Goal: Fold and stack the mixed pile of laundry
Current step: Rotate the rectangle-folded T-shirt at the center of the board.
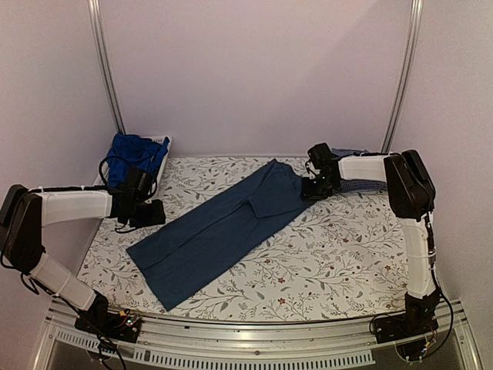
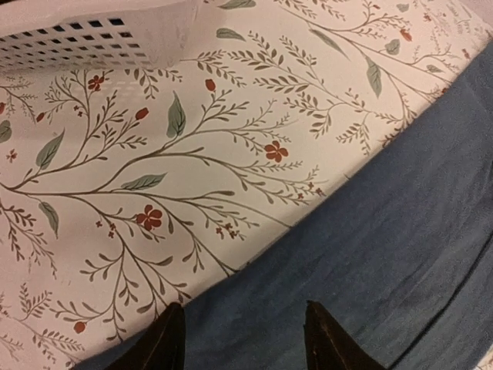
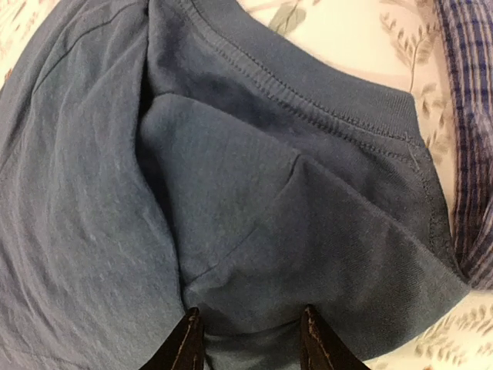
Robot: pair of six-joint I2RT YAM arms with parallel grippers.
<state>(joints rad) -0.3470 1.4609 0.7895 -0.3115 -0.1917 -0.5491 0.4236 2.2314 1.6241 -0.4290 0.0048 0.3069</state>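
A dark navy T-shirt lies spread out diagonally on the floral table, collar toward the back right. My left gripper hovers open over the shirt's left edge, with nothing between its fingers. My right gripper is at the collar end, open, and its fingertips stand either side of a raised fold of the navy shirt. A blue checked shirt lies under the right arm and shows at the edge of the right wrist view. A royal-blue garment sits in the basket.
A white mesh basket stands at the back left corner of the table, close behind my left arm. Metal frame posts rise at both back corners. The table's front rail runs between the arm bases.
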